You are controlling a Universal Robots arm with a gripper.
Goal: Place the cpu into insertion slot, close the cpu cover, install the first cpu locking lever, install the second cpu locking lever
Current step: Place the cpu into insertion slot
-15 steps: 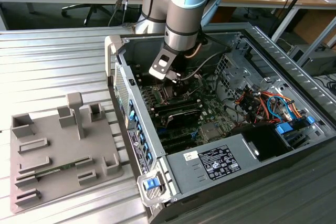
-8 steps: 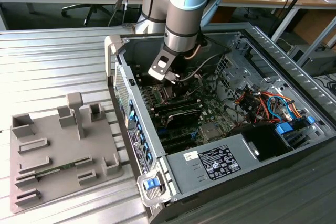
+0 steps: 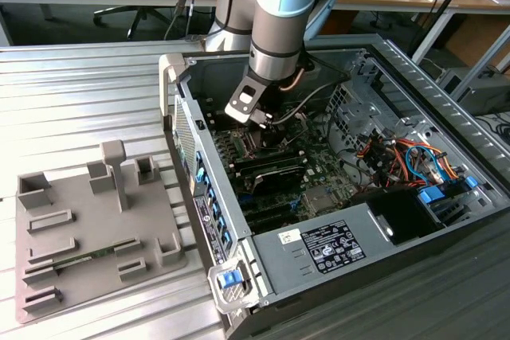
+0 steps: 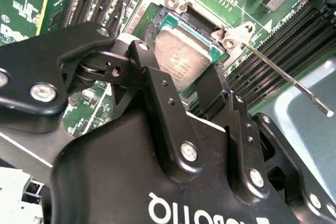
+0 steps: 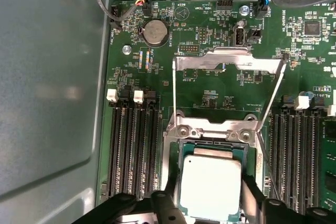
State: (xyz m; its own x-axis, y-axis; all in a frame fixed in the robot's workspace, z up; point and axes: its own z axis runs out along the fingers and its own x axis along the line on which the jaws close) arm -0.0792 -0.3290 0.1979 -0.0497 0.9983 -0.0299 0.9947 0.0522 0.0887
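Cpu [image 5: 210, 182] lies flat inside the socket [image 5: 170, 150] on the green board [image 5: 220, 93], dull silver top facing up. The claw [image 4: 176, 59] is narrow around it: in both wrist views one black finger [image 5: 169, 203] sits against one edge of the cpu and the other finger against the opposite edge, so the claw grips the chip in the socket. The cover [image 5: 231, 62] is not closed. It stands raised on its hinge at the far side of the socket, and the board shows through its square window. In the second wrist view a thin metal lever [image 4: 289, 80] juts out from a socket corner, over the long black memory slots [image 4: 278, 51]. A round coin battery [image 5: 155, 32] sits on the board beyond the cover. In the exterior view the arm [image 3: 279, 21] reaches down into the open computer case [image 3: 446, 77], which lies on a ribbed metal table [image 3: 80, 85]. A grey tray of holders [image 3: 88, 228] lies beside the case, on the exterior view's left.
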